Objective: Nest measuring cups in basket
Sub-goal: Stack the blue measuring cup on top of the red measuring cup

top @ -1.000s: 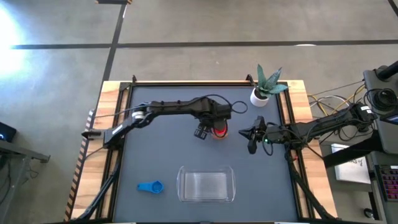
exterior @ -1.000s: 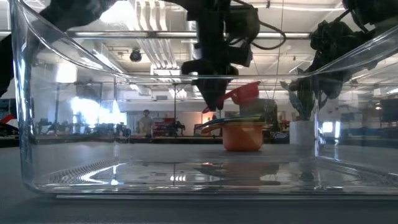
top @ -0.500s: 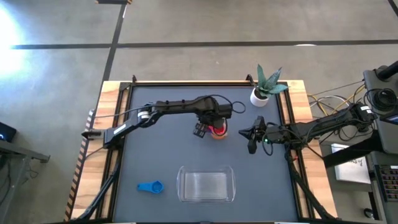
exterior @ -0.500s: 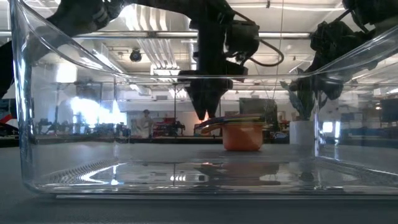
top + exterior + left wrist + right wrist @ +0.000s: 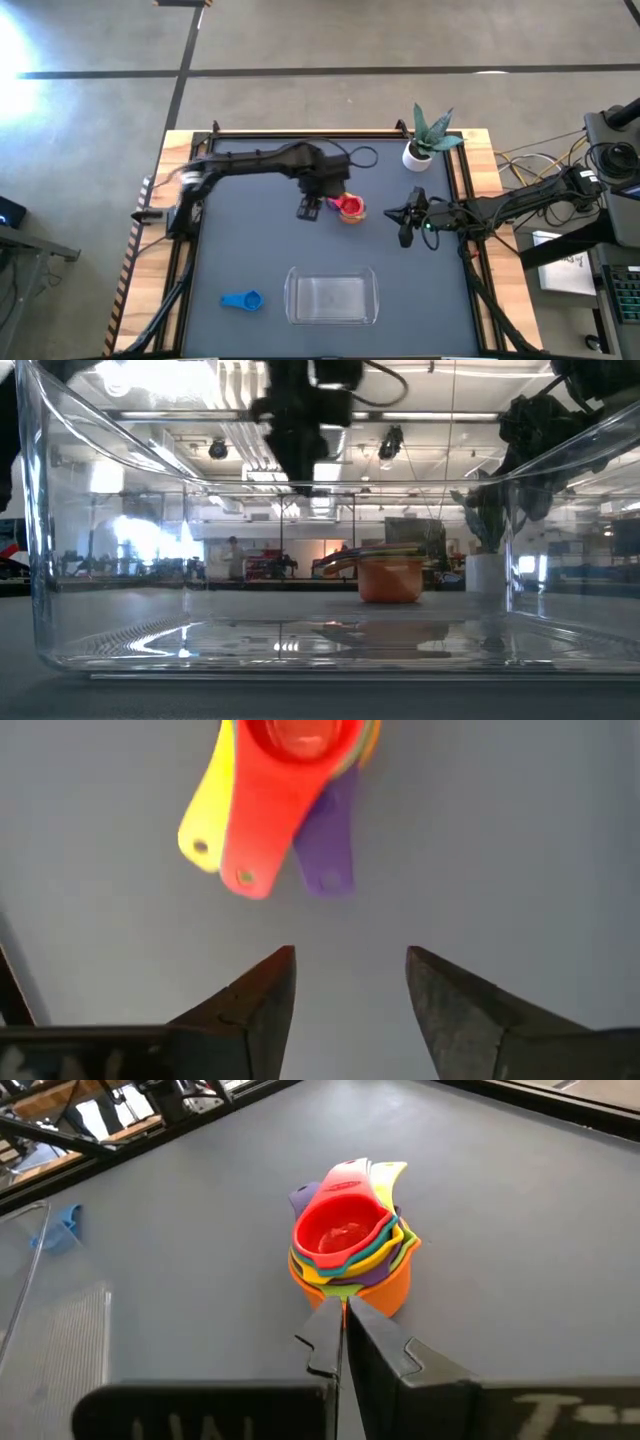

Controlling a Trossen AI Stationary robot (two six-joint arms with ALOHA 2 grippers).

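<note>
The nested measuring cups (image 5: 350, 208) stand on the dark mat, orange at the bottom and red on top (image 5: 342, 1235), resting on the orange cup's base (image 5: 388, 582). Their yellow, red and purple handles (image 5: 262, 830) fan out to one side. My left gripper (image 5: 310, 207) hovers open just to the left of the stack, raised above it (image 5: 300, 440), with its fingers (image 5: 262, 1000) clear of the handles. My right gripper (image 5: 405, 225) waits shut to the right of the stack (image 5: 340, 1335). A blue cup (image 5: 242, 300) lies near the table's near edge, left of the clear basket (image 5: 331, 296).
A small white pot with a green plant (image 5: 425, 140) stands at the far right corner. The basket's clear wall (image 5: 40, 560) fills the foreground of the low view. Bare mat lies between the stack and the basket. Wooden rails edge the table.
My left gripper carried the red cup, tilted, down onto the stack, let it go, then rose and drew back toward the table's left. The red cup now sits nested on top of the stack. My right arm kept still.
</note>
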